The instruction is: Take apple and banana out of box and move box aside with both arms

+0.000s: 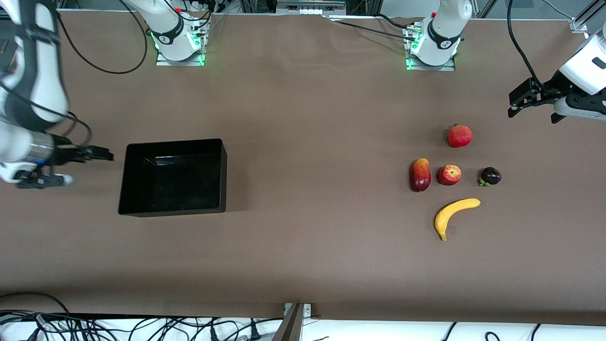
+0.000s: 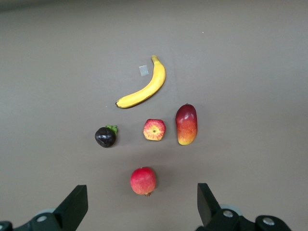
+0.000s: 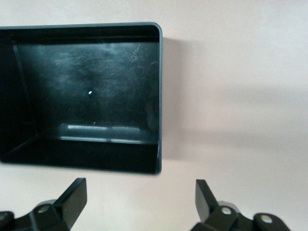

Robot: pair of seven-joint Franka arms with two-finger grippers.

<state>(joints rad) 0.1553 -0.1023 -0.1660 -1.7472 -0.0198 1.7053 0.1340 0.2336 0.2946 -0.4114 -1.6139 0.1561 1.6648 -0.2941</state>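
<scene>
Left tool [image 1: 532,105]: in the air over the bench [image 1: 303,246] at the left arm's end, fingers [image 2: 72,208] spread wide apart with nothing between them. It is well apart from the fruit cluster, which lies toward the bench middle from it.
Right tool [image 1: 97,154]: over the bench at the right arm's end, just beside the box on the wall turned toward that end. In the right wrist view its fingers [image 3: 73,196] stand wide apart and hold nothing.
Box [image 1: 124,187]: glossy black tray lying flat on the bench, close to the right tool and well apart from the left one. Its inside holds nothing; only reflections show on the floor.
Apple [image 1: 449,174]: in the middle of the fruit cluster, near the left tool's side of the bench, lying between the mango and the mangosteen and touching neither.
Banana [image 1: 455,214]: the fruit nearest the front camera, and so the one farthest from the left tool, curved and lying flat just beside the apple.
Mango [image 1: 420,174]: beside the apple on the side toward the box.
Mangosteen [image 1: 490,176]: beside the apple on the side toward the left arm's end.
Pomegranate [image 1: 459,135]: of the five fruits, the closest to the left tool; in the left wrist view it sits in line with the open gap of the fingers.
</scene>
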